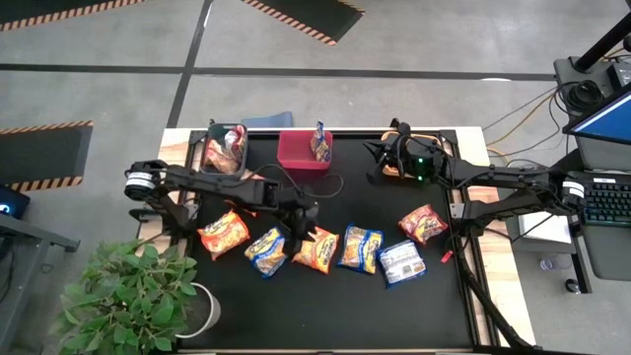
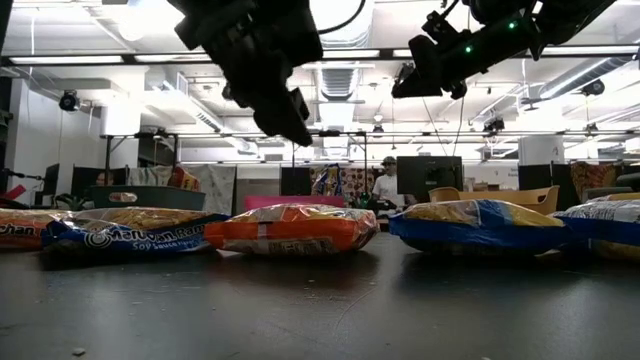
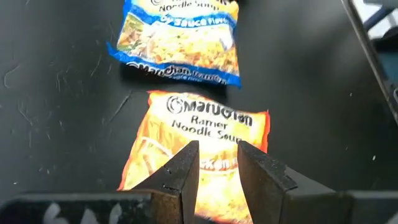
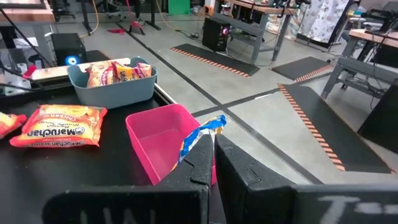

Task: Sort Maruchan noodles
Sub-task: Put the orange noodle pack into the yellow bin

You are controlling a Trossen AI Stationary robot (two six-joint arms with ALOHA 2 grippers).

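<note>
Your left gripper (image 3: pixel 214 163) hovers over the orange Maruchan packet (image 3: pixel 202 149) on the table (image 1: pixel 296 306), jaws slightly spread (narrower than the packet); descending thus, they may skid off.

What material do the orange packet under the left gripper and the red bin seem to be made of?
Orange packet: likely thin glossy plastic film; it shows crinkles, printed lettering and bright sheen. Red bin: probably rigid moulded plastic with a smooth, rather matte finish; its walls are even, one colour, with rounded rim.
</note>
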